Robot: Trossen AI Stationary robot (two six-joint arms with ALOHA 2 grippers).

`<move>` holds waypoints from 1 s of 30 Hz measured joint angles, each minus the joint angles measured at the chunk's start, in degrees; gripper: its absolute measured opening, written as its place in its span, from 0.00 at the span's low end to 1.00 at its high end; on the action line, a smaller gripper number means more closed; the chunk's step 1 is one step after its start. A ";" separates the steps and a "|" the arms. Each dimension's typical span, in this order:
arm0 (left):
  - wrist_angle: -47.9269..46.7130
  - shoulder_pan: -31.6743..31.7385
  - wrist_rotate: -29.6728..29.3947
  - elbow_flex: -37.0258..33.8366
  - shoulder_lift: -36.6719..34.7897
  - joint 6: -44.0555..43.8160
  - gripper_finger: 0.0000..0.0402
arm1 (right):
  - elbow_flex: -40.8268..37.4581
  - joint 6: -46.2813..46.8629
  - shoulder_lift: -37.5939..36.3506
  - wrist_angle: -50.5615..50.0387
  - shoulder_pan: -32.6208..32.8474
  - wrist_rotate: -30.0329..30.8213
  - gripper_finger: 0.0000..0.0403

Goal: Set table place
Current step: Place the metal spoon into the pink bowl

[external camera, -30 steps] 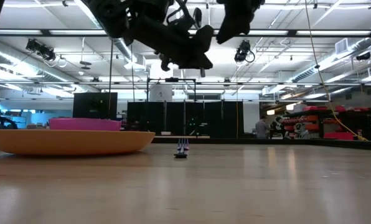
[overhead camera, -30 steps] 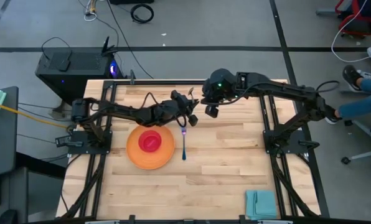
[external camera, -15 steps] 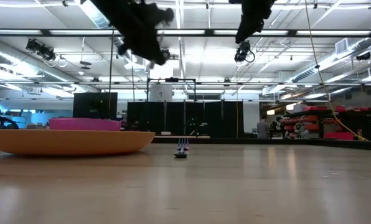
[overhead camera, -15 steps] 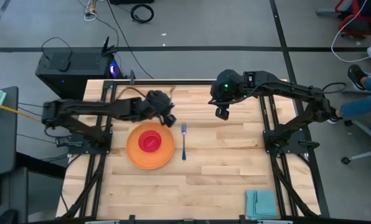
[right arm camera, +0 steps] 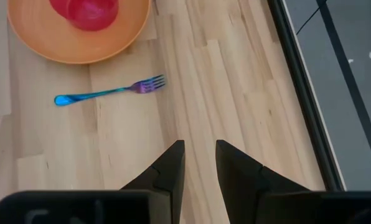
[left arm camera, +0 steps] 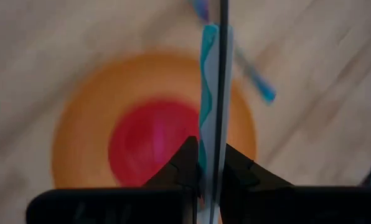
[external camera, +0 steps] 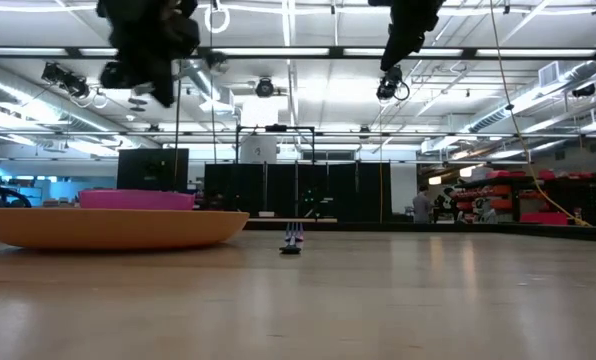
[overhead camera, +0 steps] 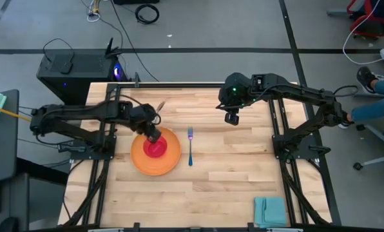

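The round orange plate (overhead camera: pixel 139 161) lies on the plank table (overhead camera: pixel 230 180) left of centre, and the pink-red cup (overhead camera: pixel 157 149) stands in it. The blue-handled fork (overhead camera: pixel 190 147) lies flat just right of the plate, tines toward the far edge. My left gripper (overhead camera: pixel 153 133) hovers over the cup's far rim. It is shut on a thin silvery-teal strip (left arm camera: pixel 213 87), seen edge-on, which looks like the spoon. My right gripper (overhead camera: pixel 231 118) hangs empty above the far right part of the table. Its fingers (right arm camera: pixel 173 165) stand a narrow gap apart. My left gripper pinches the thin strip between its two fingers at its lower part (left arm camera: pixel 211 152). The strip runs along the fingers and sticks out well beyond their tips. The fingers point down over the plate (left arm camera: pixel 79 124) and cup (left arm camera: pixel 145 140). The strip is lifted clear of both.
A folded teal napkin (overhead camera: pixel 270 211) lies at the near right corner. Black rails (overhead camera: pixel 279 129) run along the table's left and right sides. A black box (overhead camera: pixel 69 71) stands beyond the far left corner. A person's legs (overhead camera: pixel 372 106) show off the right side.
My left gripper has swung from beside the fork's tines toward the table's left and now hangs over the cup, still shut on the strip. My right gripper has drawn a little toward the table's right edge, away from the left one.
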 joint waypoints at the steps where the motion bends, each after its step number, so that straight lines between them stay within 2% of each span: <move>1: -1.89 -0.35 1.53 -0.10 0.26 -1.31 0.09 | 0.00 -0.02 0.00 0.11 0.00 0.00 0.24; 9: -6.51 -4.24 10.86 -0.15 3.14 -8.44 0.09 | 0.00 -0.30 0.00 0.37 0.02 -0.02 0.24; 21: -16.55 -8.05 12.29 -0.15 14.21 -8.45 0.09 | 0.00 -0.49 0.03 0.51 0.02 -0.03 0.24; 30: -18.45 -9.56 18.95 -0.15 20.61 -7.17 0.09 | 0.00 -0.48 0.04 0.76 0.00 -0.03 0.24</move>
